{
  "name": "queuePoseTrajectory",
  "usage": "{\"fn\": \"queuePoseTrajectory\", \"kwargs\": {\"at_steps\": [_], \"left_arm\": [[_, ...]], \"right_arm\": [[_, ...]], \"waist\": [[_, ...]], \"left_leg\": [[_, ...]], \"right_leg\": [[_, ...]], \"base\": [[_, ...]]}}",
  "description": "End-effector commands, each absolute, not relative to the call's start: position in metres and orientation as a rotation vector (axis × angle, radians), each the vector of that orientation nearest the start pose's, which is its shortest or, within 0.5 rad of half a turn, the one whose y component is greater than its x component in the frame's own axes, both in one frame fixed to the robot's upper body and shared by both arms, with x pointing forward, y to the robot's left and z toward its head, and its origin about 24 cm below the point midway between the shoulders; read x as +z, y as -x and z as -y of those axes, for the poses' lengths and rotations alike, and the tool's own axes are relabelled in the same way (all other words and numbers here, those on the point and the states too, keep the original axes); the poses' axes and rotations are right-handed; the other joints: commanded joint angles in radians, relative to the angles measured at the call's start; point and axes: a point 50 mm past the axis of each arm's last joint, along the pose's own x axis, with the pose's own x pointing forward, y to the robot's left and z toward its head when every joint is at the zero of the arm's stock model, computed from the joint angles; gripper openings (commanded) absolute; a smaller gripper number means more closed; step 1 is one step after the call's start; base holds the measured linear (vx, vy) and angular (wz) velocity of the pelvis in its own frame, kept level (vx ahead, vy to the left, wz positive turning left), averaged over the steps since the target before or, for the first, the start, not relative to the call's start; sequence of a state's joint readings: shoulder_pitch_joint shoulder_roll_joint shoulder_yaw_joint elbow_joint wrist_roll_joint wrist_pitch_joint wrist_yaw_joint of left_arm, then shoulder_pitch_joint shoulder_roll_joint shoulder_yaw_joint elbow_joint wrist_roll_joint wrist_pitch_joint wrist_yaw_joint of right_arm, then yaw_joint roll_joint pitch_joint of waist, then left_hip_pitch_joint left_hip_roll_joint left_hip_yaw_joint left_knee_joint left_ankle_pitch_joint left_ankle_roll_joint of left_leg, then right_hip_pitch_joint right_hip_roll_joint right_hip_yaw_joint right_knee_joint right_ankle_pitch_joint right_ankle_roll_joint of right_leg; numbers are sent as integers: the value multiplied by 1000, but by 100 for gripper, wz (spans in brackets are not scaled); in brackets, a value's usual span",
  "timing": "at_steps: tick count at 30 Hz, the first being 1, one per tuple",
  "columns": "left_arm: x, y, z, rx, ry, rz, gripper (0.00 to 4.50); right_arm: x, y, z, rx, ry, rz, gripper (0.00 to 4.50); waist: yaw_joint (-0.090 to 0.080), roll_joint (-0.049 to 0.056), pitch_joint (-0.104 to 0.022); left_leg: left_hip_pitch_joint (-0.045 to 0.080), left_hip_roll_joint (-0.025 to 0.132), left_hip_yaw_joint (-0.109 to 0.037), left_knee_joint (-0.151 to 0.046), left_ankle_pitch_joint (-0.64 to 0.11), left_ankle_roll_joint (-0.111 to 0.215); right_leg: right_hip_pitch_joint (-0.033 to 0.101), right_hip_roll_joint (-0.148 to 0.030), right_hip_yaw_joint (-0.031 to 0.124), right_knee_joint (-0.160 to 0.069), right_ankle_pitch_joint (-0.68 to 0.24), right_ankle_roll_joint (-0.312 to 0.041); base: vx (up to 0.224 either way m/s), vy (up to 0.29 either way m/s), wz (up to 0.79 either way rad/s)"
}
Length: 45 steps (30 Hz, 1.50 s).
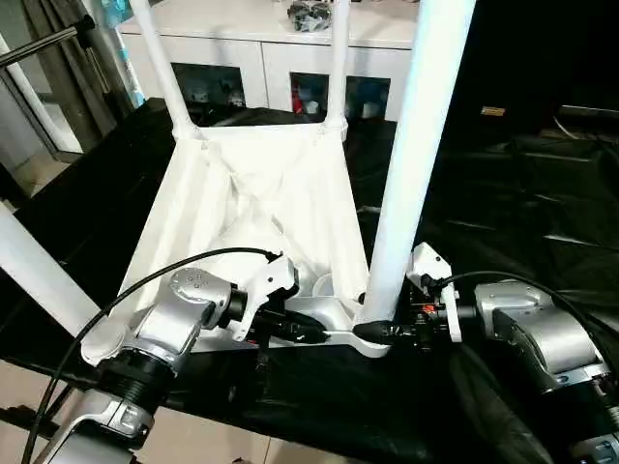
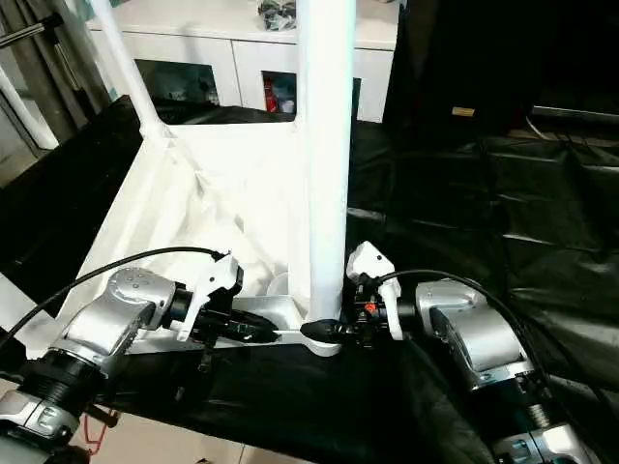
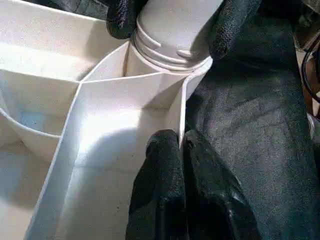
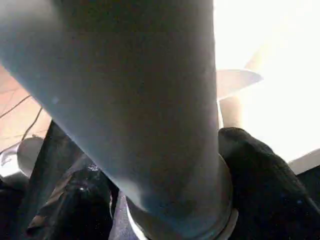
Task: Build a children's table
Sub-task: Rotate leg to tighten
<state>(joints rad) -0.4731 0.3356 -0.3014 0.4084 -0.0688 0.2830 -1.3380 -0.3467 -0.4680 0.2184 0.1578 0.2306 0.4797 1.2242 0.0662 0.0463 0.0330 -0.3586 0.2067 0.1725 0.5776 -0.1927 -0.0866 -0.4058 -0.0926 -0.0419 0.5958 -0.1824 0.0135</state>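
The white tabletop lies upside down on black sheeting, ribbed underside up. Two white legs stand in its far corner sockets. A third leg stands upright in the near right socket. My right gripper is shut on that leg's base, with one black finger on each side. My left gripper is shut on the tabletop's thin near rim wall, just left of that socket. A fourth leg slants across the near left corner.
A white cabinet with glass doors stands right behind the tabletop. Crumpled black sheeting covers the surface to the right. Black cables loop over both silver forearms. Bare floor shows below the near edge.
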Motion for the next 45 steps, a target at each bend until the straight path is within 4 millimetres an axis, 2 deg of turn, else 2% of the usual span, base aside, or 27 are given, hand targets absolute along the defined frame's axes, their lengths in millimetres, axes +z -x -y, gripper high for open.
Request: {"fn": "queuePoseTrajectory", "kwargs": {"at_steps": [1, 3, 4, 5, 6, 8, 9, 11, 13, 15, 17, 18, 19, 20, 22, 23, 25, 26, 30, 31, 32, 35, 37, 39, 42, 43, 45], "left_arm": [[52, -293, -110, -1454, -184, -430, 0], [49, -307, -105, -1263, -182, -420, 0], [49, -308, -105, -1251, -179, -420, 0], [49, -311, -101, -1202, -164, -415, 0], [49, -313, -98, -1175, -155, -411, 0], [49, -315, -91, -1128, -132, -405, 0], [49, -315, -91, -1128, -132, -405, 0], [48, -314, -74, -1111, -112, -405, 0], [48, -313, -62, -1117, -103, -402, 0], [48, -312, -57, -1121, -98, -398, 0], [51, -307, -45, -1169, -80, -381, 0], [52, -306, -43, -1182, -77, -377, 0], [52, -306, -43, -1182, -77, -377, 0], [52, -306, -44, -1181, -80, -376, 0], [52, -306, -49, -1200, -92, -372, 0], [52, -304, -54, -1224, -98, -375, 0], [52, -300, -60, -1276, -108, -384, 0], [51, -299, -61, -1291, -112, -388, 0], [53, -294, -76, -1377, -137, -409, 0], [54, -294, -78, -1391, -138, -409, 0], [55, -293, -80, -1406, -140, -415, 0], [56, -292, -88, -1449, -154, -426, 0], [57, -290, -96, -1495, -167, -449, 0], [58, -289, -102, -1510, -174, -460, 0], [58, -291, -104, -1503, -179, -470, 0], [58, -291, -104, -1503, -181, -471, 0], [59, -291, -104, -1507, -176, -470, 0]], "right_arm": [[47, -254, 128, 1496, 13, -555, 272], [41, -251, 122, 1439, -8, -520, 271], [40, -251, 122, 1430, -10, -517, 268], [36, -255, 118, 1356, -22, -497, 266], [34, -258, 115, 1299, -25, -482, 264], [28, -267, 110, 1163, -33, -464, 259], [28, -267, 110, 1163, -33, -464, 257], [16, -280, 103, 937, -42, -486, 255], [11, -285, 96, 847, -64, -505, 254], [10, -286, 92, 828, -77, -511, 254], [14, -283, 74, 904, -93, -491, 254], [16, -282, 70, 926, -97, -483, 288], [16, -282, 70, 926, -97, -483, 288], [17, -284, 71, 924, -110, -482, 309], [20, -286, 76, 927, -127, -470, 327], [23, -286, 80, 948, -112, -461, 332], [27, -283, 86, 1004, -100, -447, 350], [29, -283, 88, 1019, -99, -445, 350], [39, -270, 107, 1203, -47, -442, 362], [40, -268, 109, 1232, -41, -448, 362], [42, -266, 113, 1263, -31, -458, 362], [45, -262, 121, 1336, -15, -484, 362], [46, -261, 128, 1380, 8, -508, 362], [48, -261, 131, 1412, 22, -527, 338], [47, -258, 132, 1449, 15, -562, 321], [47, -257, 133, 1459, 17, -570, 313], [47, -255, 131, 1474, 23, -577, 301]], "waist": [[-1, -16, -55], [2, -19, -52], [1, -20, -51], [3, -21, -46], [2, -29, -44], [-9, -18, -40], [-15, -21, -40], [-26, -17, -41], [-38, -14, -41], [-42, -17, -42], [-42, -15, -42], [-41, -15, -44], [-40, -12, -45], [-42, -21, -45], [-41, -16, -45], [-42, -9, -44], [-44, -12, -48], [-45, -12, -48], [-38, -14, -57], [-35, -13, -59], [-34, -18, -60], [-15, -14, -61], [-8, -12, -60], [-5, -8, -57], [-2, -9, -55], [-2, -10, -54], [-3, -21, -54]], "left_leg": [[0, 12, 10, -56, -134, 75], [2, 13, 11, -57, -147, 73], [3, 14, 12, -57, -154, 71], [3, 12, 12, -63, -194, 54], [3, 11, 12, -65, -206, 46], [5, 8, 4, -72, -259, 14], [4, 7, 4, -73, -265, 10], [3, 3, 0, -75, -278, 1], [-1, -1, -4, -77, -288, -4], [0, -1, -2, -75, -291, 0], [3, -1, -1, -74, -304, 12], [-1, 0, -1, -75, -292, 17], [-1, 2, -1, -75, -280, 20], [-2, 2, 1, -74, -277, 24], [-1, 3, 1, -76, -277, 25], [-1, 3, 0, -77, -289, 23], [-3, 4, -1, -77, -289, 26], [-2, 5, 1, -75, -277, 33], [-1, 9, 3, -66, -202, 59], [-2, 9, 6, -62, -167, 77], [-5, 8, 8, -59, -132, 93], [1, 11, 11, -53, -84, 120], [0, 12, 11, -54, -99, 119], [1, 13, 10, -56, -129, 104], [3, 14, 10, -59, -164, 76], [4, 15, 10, -61, -172, 69], [3, 14, 10, -61, -175, 64]], "right_leg": [[56, -30, 24, -56, -97, -268], [53, -30, 26, -60, -119, -265], [53, -31, 27, -63, -133, -261], [52, -32, 27, -71, -224, -240], [50, -32, 27, -75, -262, -226], [47, -36, 24, -87, -408, -171], [46, -34, 25, -90, -420, -162], [45, -33, 23, -94, -448, -139], [48, -32, 18, -96, -472, -129], [45, -30, 19, -100, -467, -120], [41, -28, 21, -102, -458, -122], [44, -29, 22, -100, -439, -126], [44, -28, 22, -98, -408, -134], [44, -26, 23, -96, -386, -143], [44, -27, 22, -94, -379, -150], [44, -28, 22, -94, -384, -152], [49, -27, 22, -92, -358, -157], [46, -26, 24, -89, -322, -168], [56, -27, 25, -73, -180, -215], [56, -26, 25, -67, -115, -235], [57, -25, 25, -61, -56, -256], [57, -24, 23, -51, 17, -288], [57, -25, 21, -50, 4, -292], [57, -27, 21, -52, -35, -290], [56, -28, 23, -57, -83, -284], [55, -29, 24, -59, -99, -280], [57, -29, 25, -60, -117, -272]], "base": [[0, 0, 0], [0, 0, 0], [0, 0, 0], [0, 0, 0], [0, 0, 0], [0, 0, 0], [0, 0, 0], [0, 0, 0], [0, 0, 0], [0, 0, 0], [0, 0, 0], [0, 0, 0], [0, 0, 0], [0, 0, 0], [0, 0, 0], [0, 0, 0], [0, 0, 0], [0, 0, 0], [0, 0, 0], [0, 0, 0], [0, 0, 0], [0, 0, 0], [0, 0, 0], [0, 0, 0], [0, 0, 0], [0, 0, 0], [0, 0, 0]]}}
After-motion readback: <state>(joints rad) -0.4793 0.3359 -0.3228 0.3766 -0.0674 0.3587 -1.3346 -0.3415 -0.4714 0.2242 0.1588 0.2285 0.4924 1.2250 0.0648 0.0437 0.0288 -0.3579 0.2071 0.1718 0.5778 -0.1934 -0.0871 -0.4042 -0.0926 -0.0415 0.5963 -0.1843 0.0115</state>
